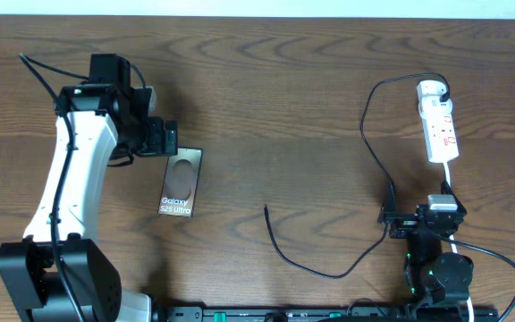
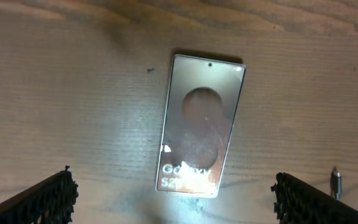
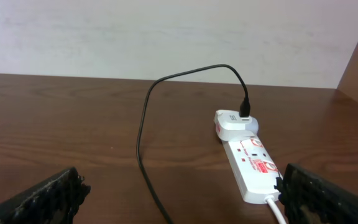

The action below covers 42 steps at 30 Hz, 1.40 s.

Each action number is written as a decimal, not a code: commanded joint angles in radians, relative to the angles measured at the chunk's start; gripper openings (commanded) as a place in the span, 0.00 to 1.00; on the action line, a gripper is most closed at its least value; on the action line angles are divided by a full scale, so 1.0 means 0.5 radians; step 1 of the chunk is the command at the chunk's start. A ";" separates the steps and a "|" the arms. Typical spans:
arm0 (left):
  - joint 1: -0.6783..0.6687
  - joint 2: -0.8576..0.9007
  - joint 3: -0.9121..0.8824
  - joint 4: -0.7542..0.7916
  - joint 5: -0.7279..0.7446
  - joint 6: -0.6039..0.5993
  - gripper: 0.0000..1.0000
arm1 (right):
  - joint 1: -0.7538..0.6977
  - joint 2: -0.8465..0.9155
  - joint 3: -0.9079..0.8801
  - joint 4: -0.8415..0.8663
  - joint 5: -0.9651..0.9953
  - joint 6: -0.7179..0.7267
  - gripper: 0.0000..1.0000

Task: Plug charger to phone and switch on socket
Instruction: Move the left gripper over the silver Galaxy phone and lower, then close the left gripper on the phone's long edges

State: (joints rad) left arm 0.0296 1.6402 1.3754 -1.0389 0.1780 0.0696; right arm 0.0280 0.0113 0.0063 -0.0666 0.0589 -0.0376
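Note:
The phone [image 1: 181, 183] lies flat on the wooden table, its reflective face up with white "Galaxy S25" text; it also shows in the left wrist view [image 2: 201, 124]. My left gripper [image 1: 161, 139] hovers over the phone's far end, open and empty [image 2: 176, 208]. The white socket [image 1: 439, 121] lies at the far right, with a white adapter [image 3: 235, 124] plugged into it. The black charger cable [image 1: 369, 152] runs from the adapter in a long loop to its free plug end [image 1: 266, 208], right of the phone. My right gripper [image 1: 423, 219] is open and empty [image 3: 179, 208], in front of the socket [image 3: 253, 165].
A white cord [image 1: 450, 179] runs from the socket toward the right arm's base. A white wall [image 3: 166, 31] stands behind the table's far edge. The cable loop [image 3: 143, 143] lies on the table below and ahead of the right gripper.

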 commanded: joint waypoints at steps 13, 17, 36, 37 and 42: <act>-0.207 0.014 -0.278 0.236 -0.224 0.040 0.98 | -0.012 -0.011 -0.002 -0.009 -0.004 -0.018 0.99; -0.211 0.014 -0.311 0.235 -0.224 -0.015 0.98 | -0.012 -0.011 -0.002 -0.009 -0.004 -0.018 0.99; -0.224 0.163 -0.354 0.314 -0.214 -0.044 0.98 | -0.011 -0.011 -0.002 -0.009 -0.005 -0.018 0.99; -0.229 0.191 -0.354 0.316 -0.214 -0.043 0.98 | -0.012 -0.011 -0.002 -0.009 -0.005 -0.018 0.99; -0.278 0.333 -0.354 0.329 -0.216 -0.043 0.98 | -0.012 -0.011 -0.002 -0.009 -0.005 -0.018 0.99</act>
State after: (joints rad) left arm -0.0906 1.7710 1.2053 -0.8780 0.0788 0.0555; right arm 0.0280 0.0113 0.0063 -0.0666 0.0589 -0.0376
